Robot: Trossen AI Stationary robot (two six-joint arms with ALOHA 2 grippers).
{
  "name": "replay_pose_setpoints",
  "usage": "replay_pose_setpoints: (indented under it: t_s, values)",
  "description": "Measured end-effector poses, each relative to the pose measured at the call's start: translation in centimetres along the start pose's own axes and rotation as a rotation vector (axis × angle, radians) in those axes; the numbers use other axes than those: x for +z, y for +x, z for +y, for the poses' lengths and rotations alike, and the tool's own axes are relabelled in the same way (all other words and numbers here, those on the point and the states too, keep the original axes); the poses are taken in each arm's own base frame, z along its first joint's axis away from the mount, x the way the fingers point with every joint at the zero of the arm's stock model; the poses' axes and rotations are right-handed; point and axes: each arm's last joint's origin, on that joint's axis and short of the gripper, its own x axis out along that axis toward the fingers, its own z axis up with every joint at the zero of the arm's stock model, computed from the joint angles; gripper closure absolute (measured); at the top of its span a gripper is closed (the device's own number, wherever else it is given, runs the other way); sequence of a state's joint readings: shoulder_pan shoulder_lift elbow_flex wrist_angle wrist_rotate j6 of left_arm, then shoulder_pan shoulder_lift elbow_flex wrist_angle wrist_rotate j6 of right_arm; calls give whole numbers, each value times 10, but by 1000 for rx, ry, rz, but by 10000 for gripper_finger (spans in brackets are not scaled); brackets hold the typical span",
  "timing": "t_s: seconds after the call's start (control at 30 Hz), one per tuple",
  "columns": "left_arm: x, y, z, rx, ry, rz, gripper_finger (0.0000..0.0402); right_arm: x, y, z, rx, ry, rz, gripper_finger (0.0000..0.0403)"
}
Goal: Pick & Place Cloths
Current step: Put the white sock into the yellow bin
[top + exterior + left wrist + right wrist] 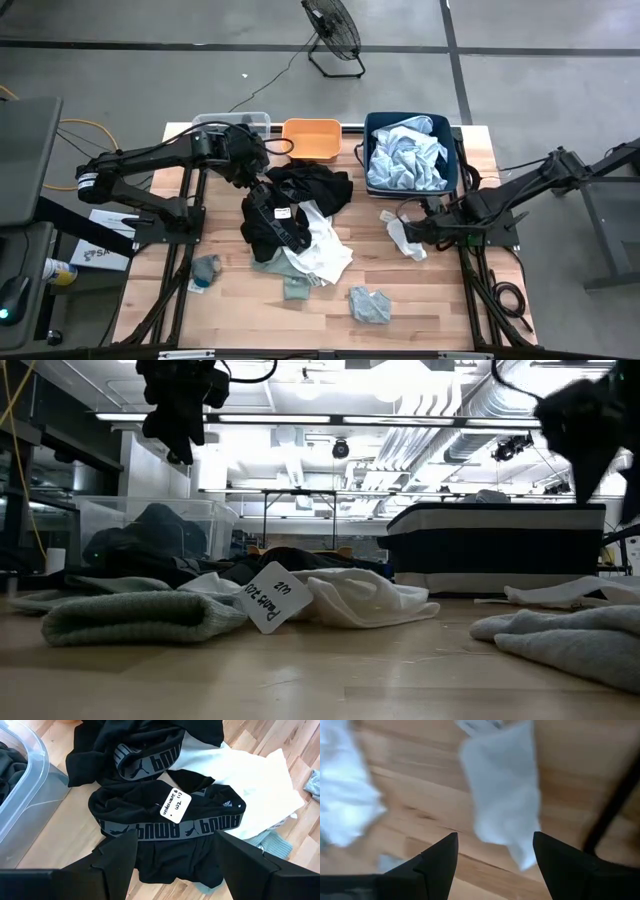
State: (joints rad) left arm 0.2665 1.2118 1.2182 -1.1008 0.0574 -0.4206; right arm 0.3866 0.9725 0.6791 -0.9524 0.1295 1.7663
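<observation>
My left gripper (175, 852) hangs released above the black underwear (165, 827); my right gripper (495, 855), spread empty, hovers over a white cloth (502, 790).

Left gripper (175, 855), fingers apart, above black underwear (165, 827) bearing a white tag (175, 805); white cloth (250, 785) beside it, clear bin (25, 795) at the edge

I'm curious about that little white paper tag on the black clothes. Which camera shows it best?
The left wrist view: the tag lies flat on the black underwear, handwriting facing the camera. The low view shows a different tag, tilted and upside down; the high view, a tiny speck. The right wrist view misses it.
</observation>
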Motion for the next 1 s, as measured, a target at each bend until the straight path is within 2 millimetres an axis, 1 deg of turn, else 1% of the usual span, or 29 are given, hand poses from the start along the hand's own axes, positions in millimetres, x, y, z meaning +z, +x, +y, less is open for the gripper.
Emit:
replay_pose_setpoints:
  t_s: [0.1, 0.17, 0.37, 0.53, 0.6, 0.73, 0.8, 0.87, 1.0]
  values:
    - [0, 0, 0, 0, 0, 0, 146, -1, 11, -9, -49, 42, 40, 154]
    - [0, 0, 0, 0, 0, 0, 146, -2, 18, -13, -52, 58, 50, 154]
    - [0, 0, 0, -3, -3, 1, 146, -3, 39, -18, 1, 87, 64, 154]
    - [0, 0, 0, -2, -3, 1, 146, -5, 53, -24, -51, 135, 98, 154]
    - [0, 0, 0, -2, -3, 1, 146, -6, 57, -25, -64, 135, 101, 154]
    - [0, 0, 0, -2, -3, 1, 146, -8, 62, -20, -45, 123, 106, 158]
    - [0, 0, 0, -3, -4, 0, 146, -9, 66, -17, -40, 119, 108, 169]
    - [1, 0, 0, -6, -3, -8, 146, -10, 69, -15, -46, 116, 112, 188]
    - [3, 0, -2, -17, -2, -32, 146, -12, 76, -12, -57, 112, 130, 248]
